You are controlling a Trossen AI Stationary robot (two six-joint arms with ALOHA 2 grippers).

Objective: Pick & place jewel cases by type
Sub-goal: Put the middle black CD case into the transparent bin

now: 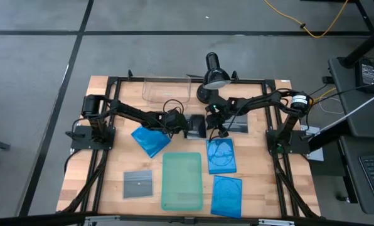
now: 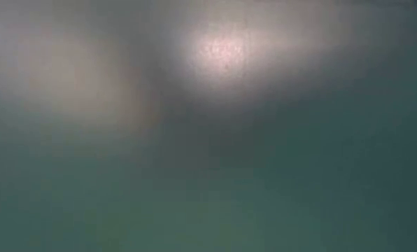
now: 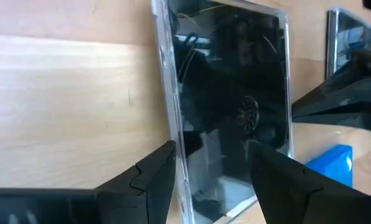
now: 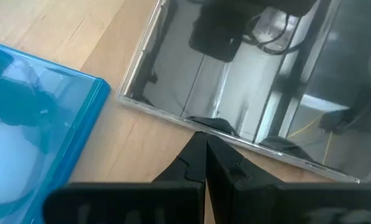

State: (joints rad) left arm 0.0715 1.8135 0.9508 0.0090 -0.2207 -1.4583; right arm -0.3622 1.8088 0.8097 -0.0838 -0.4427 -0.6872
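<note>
A black jewel case (image 1: 197, 125) lies flat mid-table between both grippers. My left gripper (image 1: 186, 125) is open at its left end; in the left wrist view the gripper (image 3: 210, 149) has one finger by the case's clear hinge edge (image 3: 173, 118) and the other over its black face. My right gripper (image 1: 219, 130) is shut at the case's right edge. A second dark case (image 1: 238, 123) lies further right. A grey case (image 1: 138, 184) and three blue cases (image 1: 150, 139) (image 1: 221, 155) (image 1: 226, 194) lie flat on the table. My left gripper stands open over the black case's left end; whether a finger touches it, I cannot tell. My right gripper has its shut fingertips (image 4: 198, 146) against the black case's clear right edge (image 4: 201, 126), slanting down from the table's right. The case lies flat on the wood.
A pale-green tray (image 1: 182, 181) lies at the near middle. A clear bin (image 1: 167, 89) and a black desk lamp (image 1: 215, 72) stand at the far edge. A black frame (image 1: 105, 113) runs round the tabletop. Bare wood shows at the near left.
</note>
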